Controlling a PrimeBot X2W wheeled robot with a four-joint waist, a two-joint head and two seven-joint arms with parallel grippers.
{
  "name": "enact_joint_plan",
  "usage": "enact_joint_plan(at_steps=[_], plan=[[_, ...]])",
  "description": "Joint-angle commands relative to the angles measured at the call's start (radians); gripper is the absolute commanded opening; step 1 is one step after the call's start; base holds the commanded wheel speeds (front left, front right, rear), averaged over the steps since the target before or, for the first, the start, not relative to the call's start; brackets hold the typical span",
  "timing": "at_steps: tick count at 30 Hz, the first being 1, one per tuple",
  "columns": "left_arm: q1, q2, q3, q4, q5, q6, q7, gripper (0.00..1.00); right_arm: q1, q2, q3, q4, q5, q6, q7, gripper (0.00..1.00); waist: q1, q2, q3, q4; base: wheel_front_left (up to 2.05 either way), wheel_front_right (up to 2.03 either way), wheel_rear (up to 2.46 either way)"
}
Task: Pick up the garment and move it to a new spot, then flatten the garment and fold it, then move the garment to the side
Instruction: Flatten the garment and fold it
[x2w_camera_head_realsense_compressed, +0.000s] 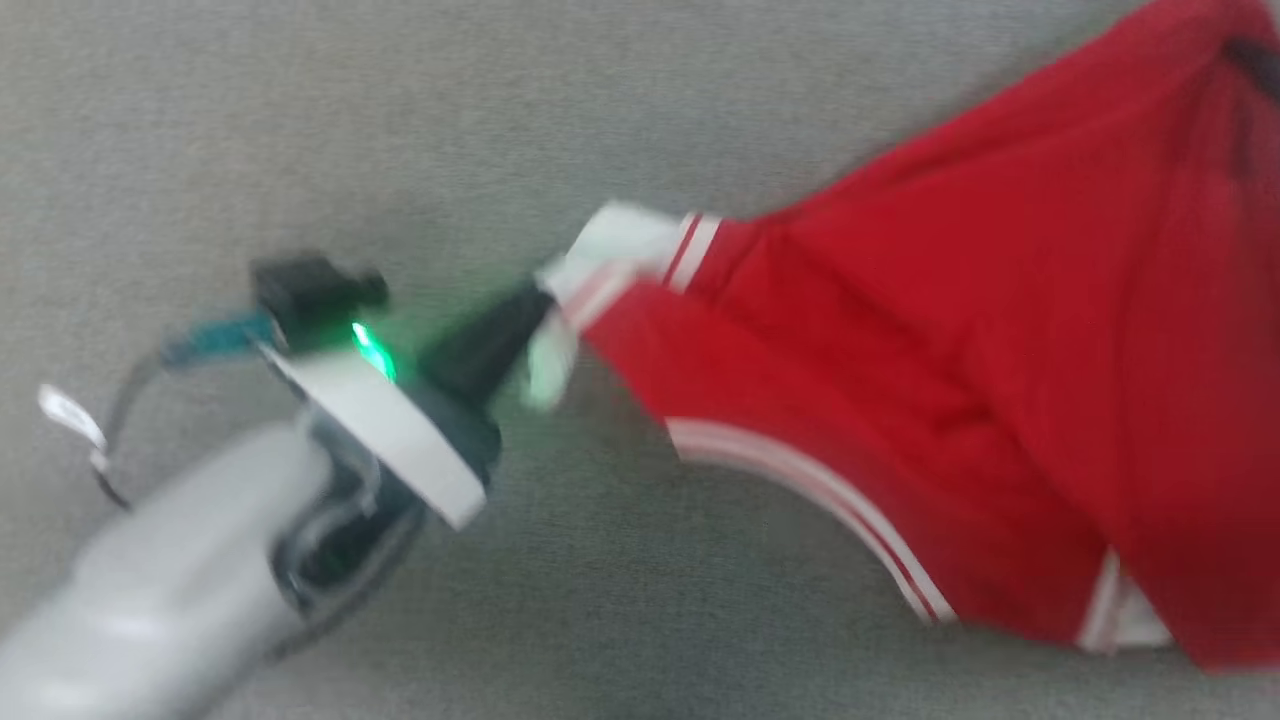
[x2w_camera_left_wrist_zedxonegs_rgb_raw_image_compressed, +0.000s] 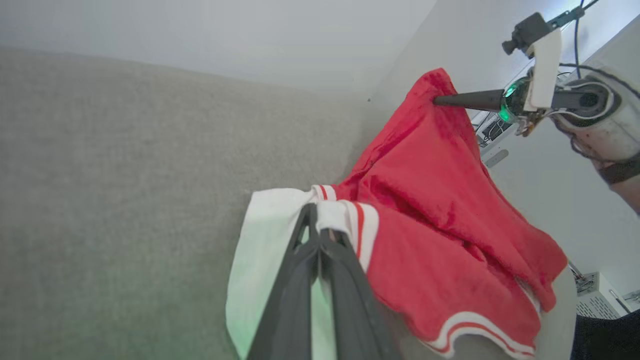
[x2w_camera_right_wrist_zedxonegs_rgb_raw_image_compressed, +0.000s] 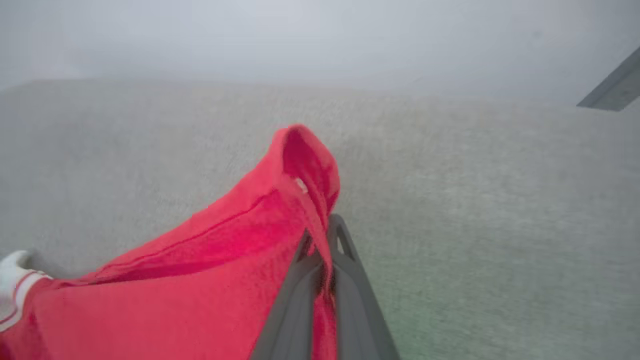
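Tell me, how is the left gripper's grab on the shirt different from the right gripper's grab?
The left gripper pinches the shirt by a white sleeve; the right gripper pinches plain red cloth. Red-and-white stripes sit beside the left gripper's fingers; none show by the right gripper's. Both are shut on the same shirt, which stretches between them.

Free room: grey surface bare around my left end effector; obstacles: garment stretched between that and my right end effector, barring any pass across, and pale wall bounding the surface's far edge.
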Motion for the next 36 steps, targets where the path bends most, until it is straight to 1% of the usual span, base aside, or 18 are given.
enact_joint_plan(at_steps=[1, 5, 6, 7, 8, 9, 11, 13, 17, 19, 21, 25, 28, 31, 34, 36], plan=[[-0.036, 0.008, 0.010, 0.003, -0.014, 0.003, 0.000, 0.00, -0.031, 0.010, -0.013, 0.008, -0.002, 0.000, -0.024, 0.00, 0.0000, 0.0000, 0.002, -0.016, 0.00, 0.00, 0.00], [-0.199, 0.037, 0.040, 0.039, -0.109, 0.003, 0.001, 0.00, -0.154, 0.065, -0.102, 0.083, -0.042, 0.000, -0.120, 0.00, 0.0000, 0.0000, 0.029, -0.049, 0.00, 0.00, 0.00], [-0.297, 0.048, 0.067, 0.082, -0.158, 0.003, 0.008, 0.00, -0.235, 0.093, -0.146, 0.122, -0.078, 0.000, -0.175, 0.00, 0.0000, 0.0000, 0.046, -0.064, 0.00, 0.00, 0.00], [-0.297, 0.048, 0.067, 0.082, -0.158, 0.003, 0.008, 0.00, -0.235, 0.093, -0.146, 0.122, -0.078, 0.000, -0.175, 0.00, 0.0000, 0.0000, 0.046, -0.064, 0.00, 0.00, 0.00], [-0.348, 0.048, 0.086, 0.111, -0.189, 0.003, 0.015, 0.00, -0.280, 0.110, -0.169, 0.147, -0.097, 0.000, -0.206, 0.00, 0.0000, 0.0000, 0.054, -0.072, 0.00, 0.00, 0.00], [-0.451, 0.041, 0.127, 0.181, -0.236, 0.003, 0.027, 0.00, -0.364, 0.142, -0.213, 0.199, -0.141, 0.000, -0.263, 0.00, 0.0000, 0.0000, 0.070, -0.087, 0.00, 0.00, 0.00], [-0.559, 0.030, 0.167, 0.250, -0.273, 0.003, 0.042, 0.00, -0.450, 0.174, -0.249, 0.245, -0.184, 0.000, -0.313, 0.00, 0.0000, 0.0000, 0.087, -0.104, 0.00, 0.00, 0.00], [-0.663, 0.027, 0.202, 0.319, -0.296, 0.003, 0.051, 0.00, -0.531, 0.192, -0.280, 0.286, -0.225, 0.000, -0.367, 0.00, 0.0000, 0.0000, 0.098, -0.122, 0.00, 0.00, 0.00], [-0.852, 0.013, 0.248, 0.427, -0.285, 0.003, 0.044, 0.00, -0.664, 0.225, -0.347, 0.364, -0.300, -0.001, -0.475, 0.00, 0.0000, 0.0000, 0.109, -0.151, 0.00, 0.00, 0.00], [-0.915, 0.009, 0.255, 0.464, -0.272, 0.003, 0.033, 0.00, -0.708, 0.228, -0.366, 0.397, -0.332, -0.002, -0.513, 0.00, 0.0000, 0.0000, 0.108, -0.157, 0.00, 0.00, 0.00], [-0.944, -0.003, 0.262, 0.478, -0.286, 0.003, 0.026, 0.00, -0.728, 0.238, -0.374, 0.429, -0.352, -0.002, -0.532, 0.00, 0.0000, 0.0000, 0.104, -0.162, 0.00, 0.00, 0.00], [-0.896, -0.009, 0.246, 0.445, -0.300, 0.003, 0.021, 0.00, -0.711, 0.233, -0.360, 0.465, -0.354, -0.002, -0.537, 0.00, 0.0000, 0.0000, 0.096, -0.159, 0.00, 0.00, 0.00], [-0.788, -0.009, 0.218, 0.371, -0.337, 0.003, 0.019, 0.00, -0.635, 0.224, -0.319, 0.469, -0.325, -0.001, -0.537, 0.00, 0.0000, 0.0000, 0.089, -0.150, 0.00, 0.00, 0.00], [-0.635, 0.014, 0.196, 0.275, -0.367, 0.003, 0.011, 0.00, -0.520, 0.210, -0.269, 0.440, -0.262, -0.001, -0.520, 0.00, 0.0000, 0.0000, 0.082, -0.145, 0.00, 0.00, 0.00], [-0.459, 0.027, 0.191, 0.172, -0.390, 0.003, 0.003, 0.00, -0.359, 0.187, -0.215, 0.384, -0.184, -0.001, -0.494, 0.00, 0.0000, 0.0000, 0.073, -0.138, 0.00, 0.00, 0.00], [-0.341, 0.037, 0.202, 0.108, -0.395, 0.003, -0.001, 0.00, -0.244, 0.166, -0.198, 0.332, -0.128, -0.001, -0.475, 0.00, 0.0000, 0.0000, 0.063, -0.132, 0.00, 0.00, 0.00]])
